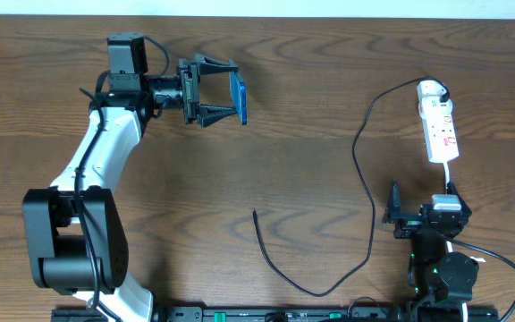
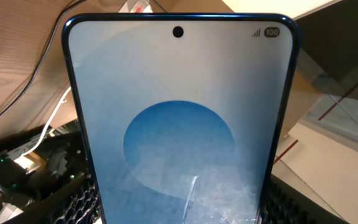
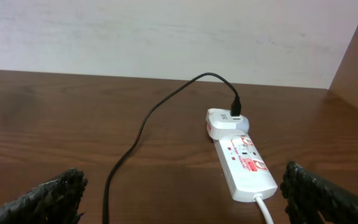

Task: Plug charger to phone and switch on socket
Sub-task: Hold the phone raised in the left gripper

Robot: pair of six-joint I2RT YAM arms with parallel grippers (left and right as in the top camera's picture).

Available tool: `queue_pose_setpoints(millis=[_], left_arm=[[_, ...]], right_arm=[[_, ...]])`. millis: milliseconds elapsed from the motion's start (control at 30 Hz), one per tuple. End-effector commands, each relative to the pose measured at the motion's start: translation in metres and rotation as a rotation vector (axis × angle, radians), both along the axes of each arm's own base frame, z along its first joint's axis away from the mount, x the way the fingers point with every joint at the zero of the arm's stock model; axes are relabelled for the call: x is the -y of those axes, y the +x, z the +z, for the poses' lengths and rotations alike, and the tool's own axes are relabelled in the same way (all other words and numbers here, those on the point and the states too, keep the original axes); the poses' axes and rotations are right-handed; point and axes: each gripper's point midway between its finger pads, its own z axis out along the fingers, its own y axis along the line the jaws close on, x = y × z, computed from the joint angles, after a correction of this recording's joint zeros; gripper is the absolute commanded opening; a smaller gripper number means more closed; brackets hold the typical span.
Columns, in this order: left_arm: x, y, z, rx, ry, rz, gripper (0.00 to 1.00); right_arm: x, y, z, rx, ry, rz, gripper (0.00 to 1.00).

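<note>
My left pincer [image 1: 231,95] pinches the phone [image 2: 179,124] by its edges, while my right pincer [image 3: 182,186] stands spread, the socket [image 3: 244,165] just ahead of it. The charger [image 1: 365,179] lies unplugged from the phone, its loose tip on the tabletop [image 1: 284,161] well to that pincer's left; fetching it and lining it with the phone's port looks next.

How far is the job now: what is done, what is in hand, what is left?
Done: the charger has its adapter in the socket. In hand: the left gripper holds the phone. Left: the charger's tip lies loose on the table, the right gripper is open and empty, and switching on the socket seems to remain.
</note>
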Motion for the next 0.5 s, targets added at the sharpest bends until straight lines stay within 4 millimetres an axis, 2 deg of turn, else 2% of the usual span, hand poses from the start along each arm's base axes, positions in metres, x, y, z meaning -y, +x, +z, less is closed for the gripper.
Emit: queue_pose_setpoints(millis=[0, 467], left_arm=[[-0.0008, -0.0043, 0.0136, 0.038, -0.012, -0.013, 0.07], [-0.0009, -0.0037, 0.0132, 0.039, -0.010, -0.010, 0.07]], right_arm=[[-0.0009, -0.0001, -0.0011, -0.003, -0.013, 0.003, 0.99], [-0.0009, -0.0001, -0.0011, -0.003, -0.013, 0.003, 0.99]])
